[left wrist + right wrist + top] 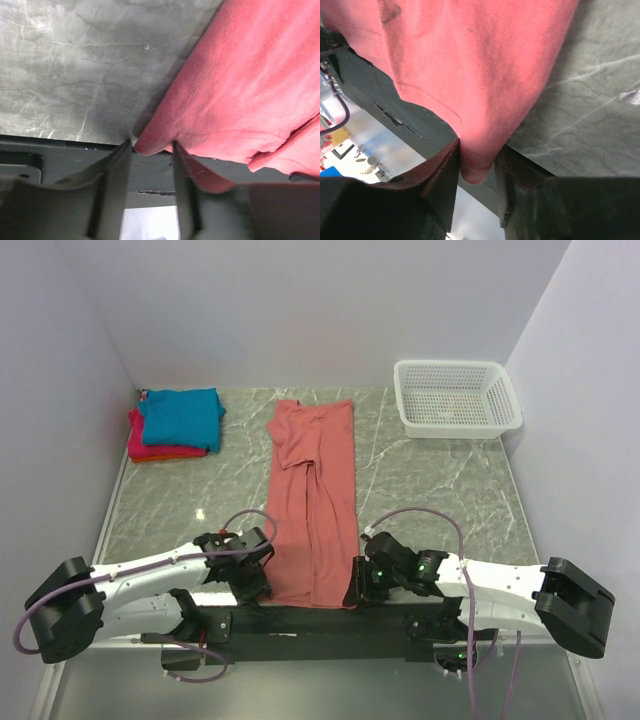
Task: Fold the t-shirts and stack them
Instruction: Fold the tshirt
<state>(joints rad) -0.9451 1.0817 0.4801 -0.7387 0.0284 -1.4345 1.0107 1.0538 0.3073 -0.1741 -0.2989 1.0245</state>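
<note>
The salmon-red t-shirt (pixel 315 490) lies as a long narrow strip down the middle of the table, folded lengthwise, neck end far and hem at the front edge. My left gripper (pixel 266 585) is closing on its near left corner (pixel 150 145). My right gripper (pixel 354 590) is closing on its near right corner (pixel 479 162). In both wrist views the cloth fills the gap between the fingertips (pixel 125 155) (pixel 451 160). The teal-blue t-shirt (pixel 182 417) lies folded on top of the magenta-pink t-shirt (pixel 148 448) at the far left.
A white mesh basket (pixel 455 395) stands at the far right corner. The grey marbled tabletop (pixel 440 490) is walled on the left, back and right. A black bar (pixel 310 620) runs along the front edge under the hem.
</note>
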